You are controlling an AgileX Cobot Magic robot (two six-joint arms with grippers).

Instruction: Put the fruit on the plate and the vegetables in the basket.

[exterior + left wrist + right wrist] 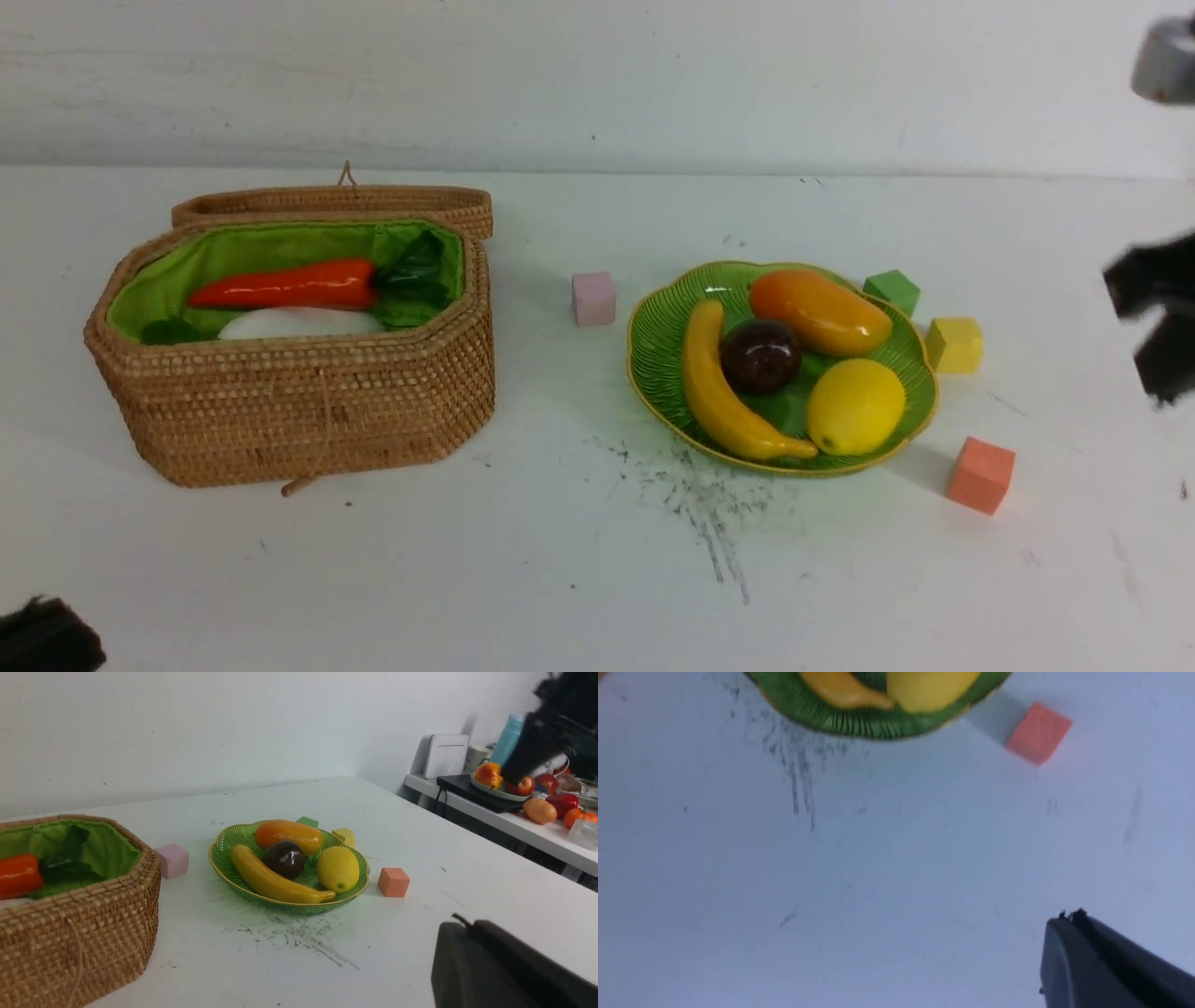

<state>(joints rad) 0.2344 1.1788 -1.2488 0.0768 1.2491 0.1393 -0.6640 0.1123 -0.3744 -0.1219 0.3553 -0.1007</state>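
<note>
The green plate [658,341] at centre right holds the fruit: a banana [717,387], a mango [820,313], a lemon [855,406] and a dark purple fruit [759,356]. At left, the open wicker basket [308,411] holds the vegetables: a carrot [285,285] above a white radish-like piece [299,323]. My left gripper [469,926] is shut and empty, high over the near table, away from the plate [224,856]. My right gripper [1069,917] is also shut with nothing in it, near the orange cube [1038,731]. The right arm [1158,313] shows blurred at the right edge.
Foam cubes lie round the plate: pink [594,298], green [892,290], yellow [954,343] and orange [980,475]. Dark scuff marks [700,495] are in front of the plate. A side shelf [514,821] with other toy produce stands beyond the table's right edge.
</note>
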